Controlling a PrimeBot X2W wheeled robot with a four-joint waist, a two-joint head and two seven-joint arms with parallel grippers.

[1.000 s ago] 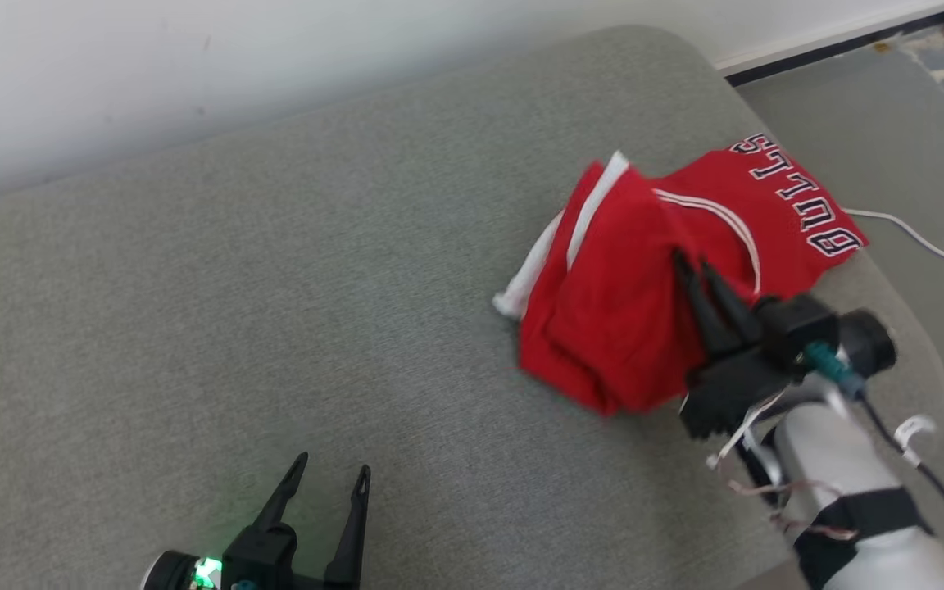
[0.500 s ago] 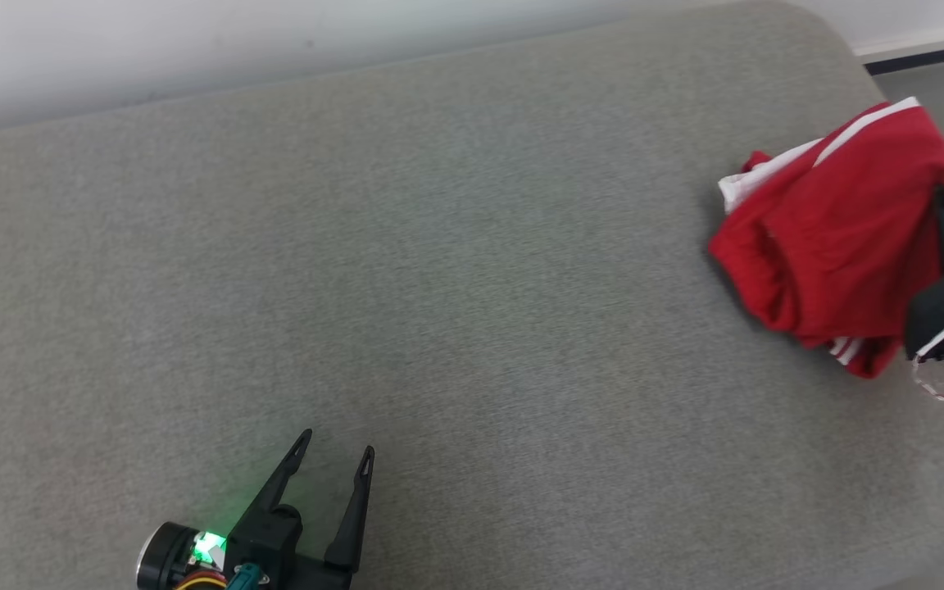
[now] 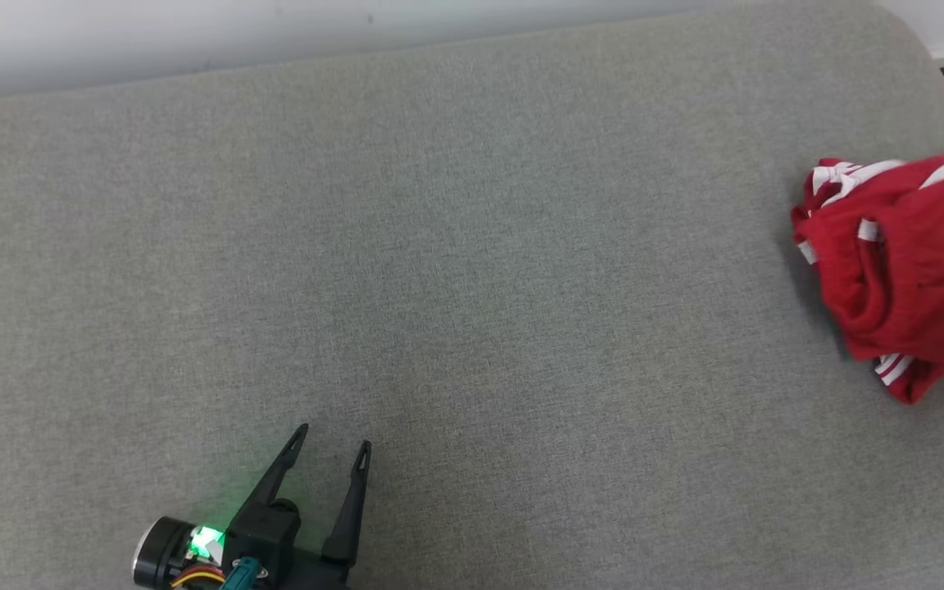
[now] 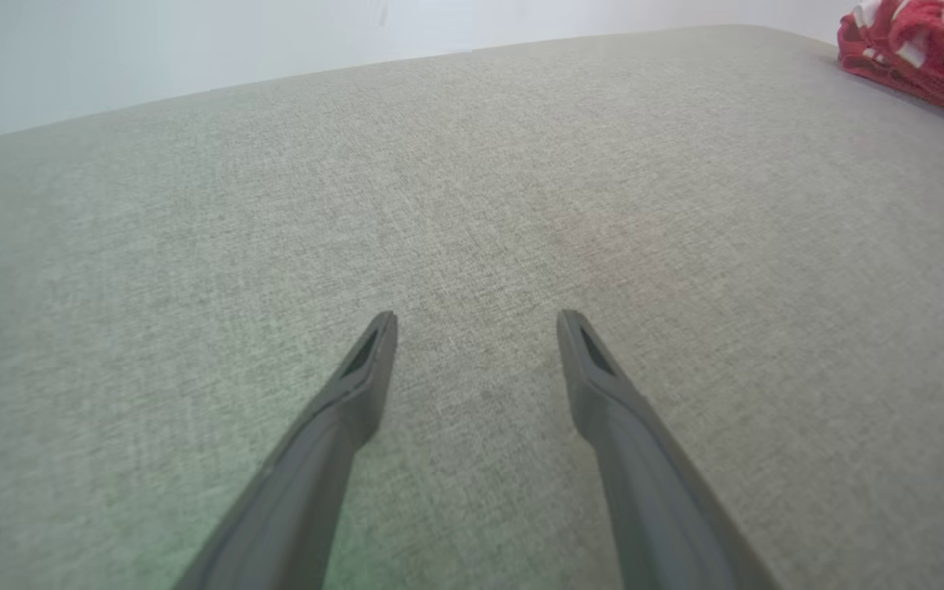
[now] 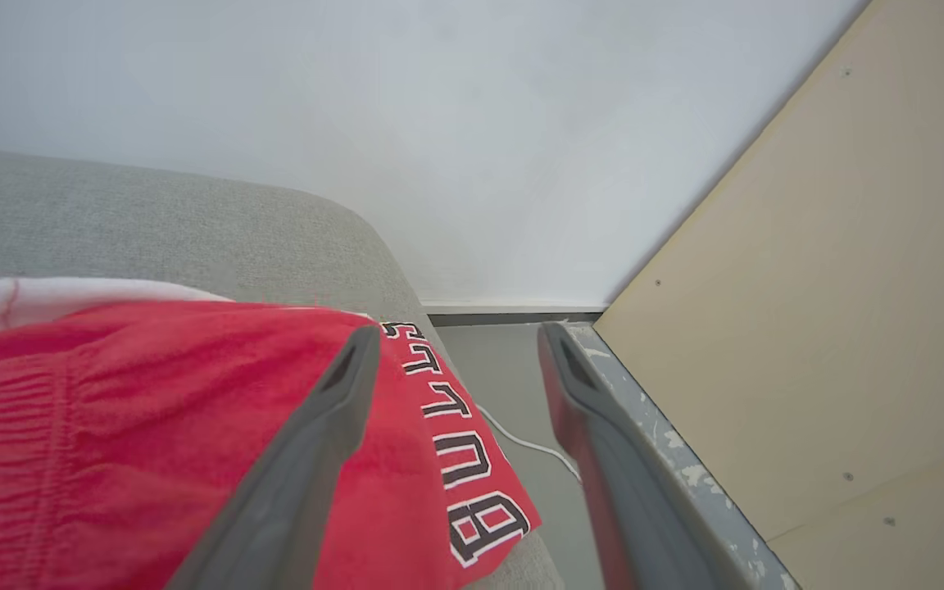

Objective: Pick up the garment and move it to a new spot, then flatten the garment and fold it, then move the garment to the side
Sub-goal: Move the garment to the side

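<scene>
The red garment (image 3: pixel 898 270), with white stripes and black lettering, lies bunched at the far right end of the grey cushion (image 3: pixel 472 246). It also shows at the top right of the left wrist view (image 4: pixel 923 49). In the right wrist view, my right gripper (image 5: pixel 460 329) stands open just above the garment (image 5: pixel 152 434). Its left finger is over the red cloth, its right finger is past the cushion's end, and nothing is between them. My left gripper (image 3: pixel 333 437) is open low on the cushion, far from the garment, with only bare fabric between its fingers (image 4: pixel 476 315).
The cushion's rounded right end drops to a grey floor where a white cable (image 5: pixel 521 442) lies. A pale wooden board (image 5: pixel 832 287) stands beside that end. A white wall (image 3: pixel 193 33) runs along the cushion's far side.
The head camera has swung left, shifting the whole picture. My right gripper has gone from shut on the garment to open, and the garment has sunk onto the cushion. The left gripper has moved a little.
</scene>
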